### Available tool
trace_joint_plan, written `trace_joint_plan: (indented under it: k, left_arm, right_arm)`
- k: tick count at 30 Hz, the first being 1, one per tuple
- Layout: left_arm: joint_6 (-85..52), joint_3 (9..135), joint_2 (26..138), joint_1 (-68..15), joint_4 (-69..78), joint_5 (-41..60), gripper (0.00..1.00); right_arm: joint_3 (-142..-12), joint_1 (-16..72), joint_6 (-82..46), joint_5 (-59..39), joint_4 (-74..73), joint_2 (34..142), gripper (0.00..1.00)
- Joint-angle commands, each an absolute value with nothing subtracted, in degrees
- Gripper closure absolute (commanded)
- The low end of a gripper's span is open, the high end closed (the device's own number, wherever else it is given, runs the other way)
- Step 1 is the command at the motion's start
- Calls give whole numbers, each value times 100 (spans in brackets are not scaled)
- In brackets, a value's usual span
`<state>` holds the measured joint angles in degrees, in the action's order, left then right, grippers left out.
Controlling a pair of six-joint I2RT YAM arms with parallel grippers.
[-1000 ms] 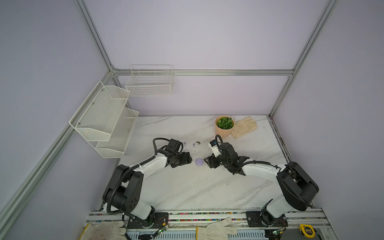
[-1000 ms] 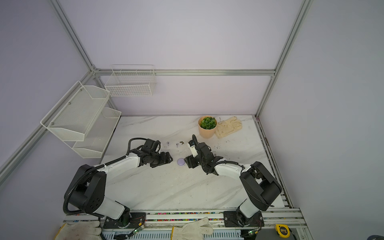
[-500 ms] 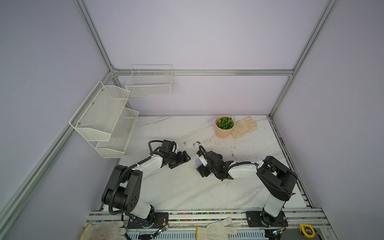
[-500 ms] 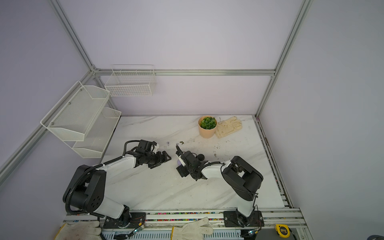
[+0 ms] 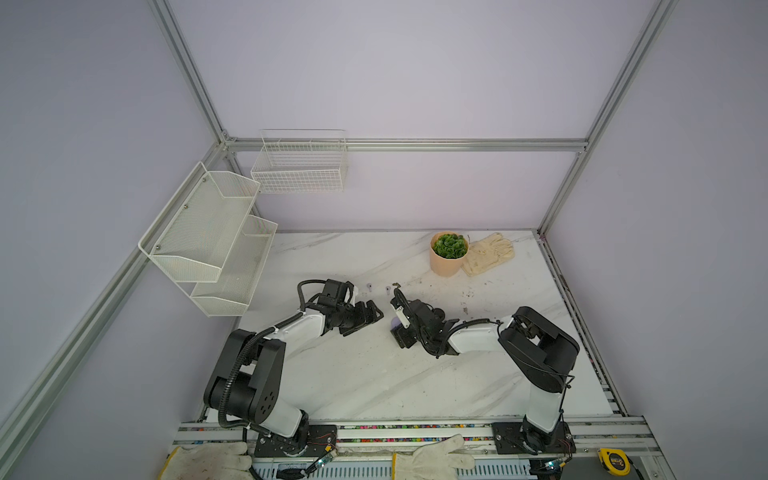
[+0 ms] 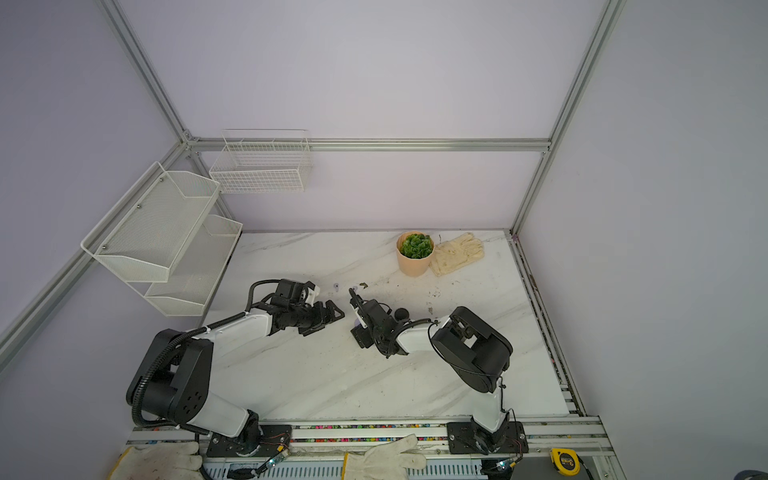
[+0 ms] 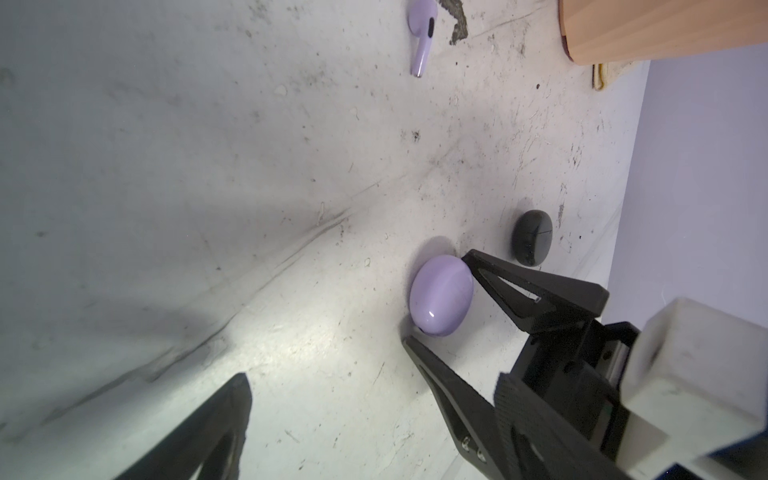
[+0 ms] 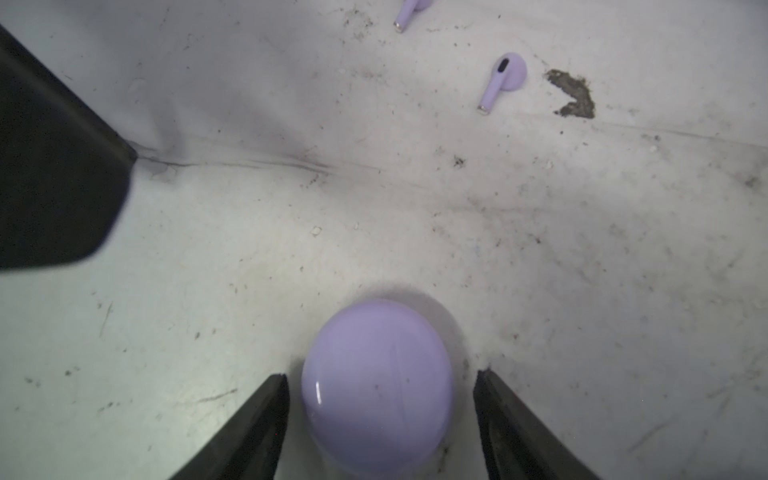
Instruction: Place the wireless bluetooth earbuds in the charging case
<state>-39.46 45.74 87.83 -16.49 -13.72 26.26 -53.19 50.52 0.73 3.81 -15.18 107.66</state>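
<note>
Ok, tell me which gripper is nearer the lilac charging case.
Right. The right gripper straddles the lilac charging case, one jaw on either side; the left gripper sits apart from it, toward the robot's left.

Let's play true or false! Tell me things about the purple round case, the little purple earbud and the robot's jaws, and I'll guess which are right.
1. The round glossy lilac charging case lies on the white marble table between the right gripper's jaws. True.
2. The lilac case's lid is flipped open. False: it is shut.
3. A small lilac stemmed earbud lies beside a brownish debris bit. True.
4. The left gripper is carrying an earbud. False: its jaws are open and empty.
5. The round black case is stacked on the lilac case. False: it lies on the table, apart from it.
</note>
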Motion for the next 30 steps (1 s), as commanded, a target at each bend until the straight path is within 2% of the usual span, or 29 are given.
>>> trace_joint_plan:
  k: [1,14,24,30]
  left_arm:
    - [-3998,4345,8823,-1591,-1160,2784,9]
    - [-4070,4380,8993,-1581,-999,2922,9]
    - [-4096,4386,8960,-1577,-975,2962,9]
    - [-4087,4384,8949,-1573,-1002,3014,10]
  right_arm:
    - [-5395,5052,157,464,-1556,10896,29]
    - [-5090,5045,94,465,-1600,10582,39]
    - [-5117,5047,95,389,-1789,10670,52]
    - [-5037,5053,156,395,-2016,10632,54]
